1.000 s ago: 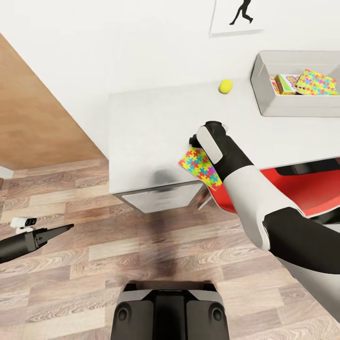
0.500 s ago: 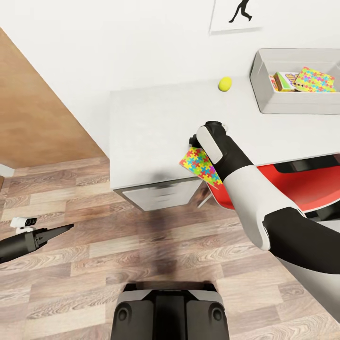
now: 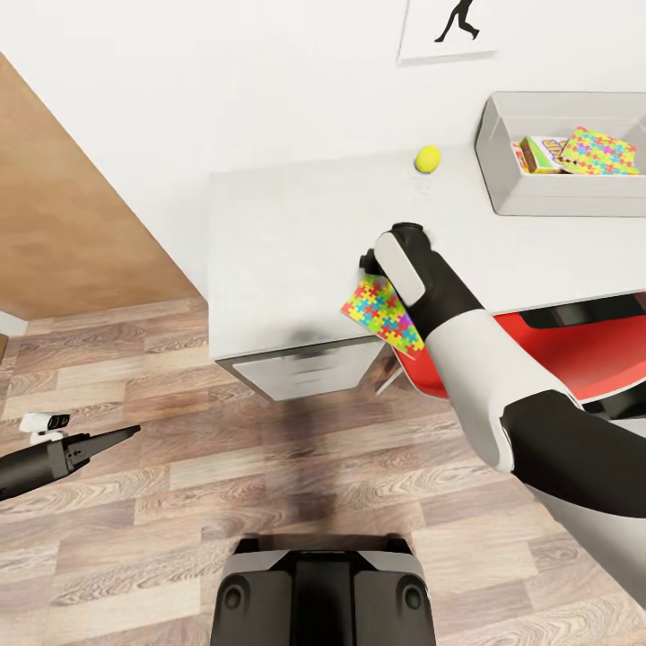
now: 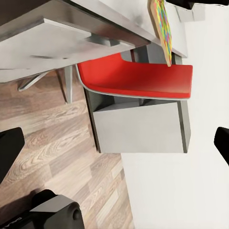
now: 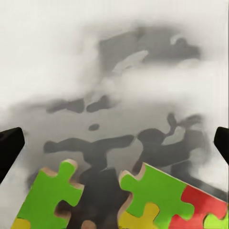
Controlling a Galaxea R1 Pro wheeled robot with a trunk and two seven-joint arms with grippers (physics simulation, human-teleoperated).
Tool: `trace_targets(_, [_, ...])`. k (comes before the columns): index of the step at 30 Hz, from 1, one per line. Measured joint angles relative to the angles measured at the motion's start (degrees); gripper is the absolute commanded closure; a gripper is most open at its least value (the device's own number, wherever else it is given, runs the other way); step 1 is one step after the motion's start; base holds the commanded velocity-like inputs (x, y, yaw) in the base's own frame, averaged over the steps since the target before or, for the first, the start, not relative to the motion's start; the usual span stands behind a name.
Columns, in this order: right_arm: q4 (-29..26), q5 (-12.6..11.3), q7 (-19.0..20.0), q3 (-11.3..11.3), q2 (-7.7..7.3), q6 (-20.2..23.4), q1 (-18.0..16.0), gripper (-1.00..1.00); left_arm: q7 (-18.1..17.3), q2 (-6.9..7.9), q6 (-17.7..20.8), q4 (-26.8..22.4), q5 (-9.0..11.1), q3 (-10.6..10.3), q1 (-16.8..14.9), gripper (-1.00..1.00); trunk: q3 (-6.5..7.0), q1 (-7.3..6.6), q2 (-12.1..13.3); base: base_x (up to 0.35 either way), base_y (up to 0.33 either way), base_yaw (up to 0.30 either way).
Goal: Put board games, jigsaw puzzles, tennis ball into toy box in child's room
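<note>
One jigsaw puzzle (image 3: pixel 384 314) lies tilted over the front edge of the pale grey table (image 3: pixel 287 233), and shows edge-on in the left wrist view (image 4: pixel 162 28). My right gripper (image 3: pixel 371 272) hovers at its far end, open (image 5: pixel 114 148), with the puzzle's edge (image 5: pixel 152 195) just short of the fingertips. The tennis ball (image 3: pixel 428 159) rests on the table near the wall. The toy box (image 3: pixel 502 193) at the back right holds another jigsaw puzzle (image 3: pixel 599 151) and a board game (image 3: pixel 536 152). My left gripper (image 3: pixel 126 433) hangs open (image 4: pixel 114 148) over the wood floor.
A red chair (image 3: pixel 556 350) is tucked under the table right of the puzzle. A grey drawer unit (image 3: pixel 305 372) stands below the table's left end. A wooden panel (image 3: pixel 72 206) lines the left side. My base (image 3: pixel 323 592) is on the plank floor.
The view shifted slightly a second ago. Since then my right wrist has crept a little toward the wall, while the puzzle stays on the table's edge. The left arm is still.
</note>
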Motion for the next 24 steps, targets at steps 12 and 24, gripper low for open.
trace_targets(12, [-8.33,-0.15,-5.10,-0.28,0.00,3.43,-0.99,-1.00,0.01,0.00,0.00,0.00,0.00,0.00,0.00,-1.00,0.00,0.00,0.00,0.000,0.000,0.000])
trace_targets(24, [-24.26,-1.25,-5.31,-4.40,0.00,14.17,-0.41,-1.00,-0.07,0.00,0.00,0.00,-0.06,0.00,0.00,-1.00,0.00,0.00,-0.01,0.000,0.000,0.000])
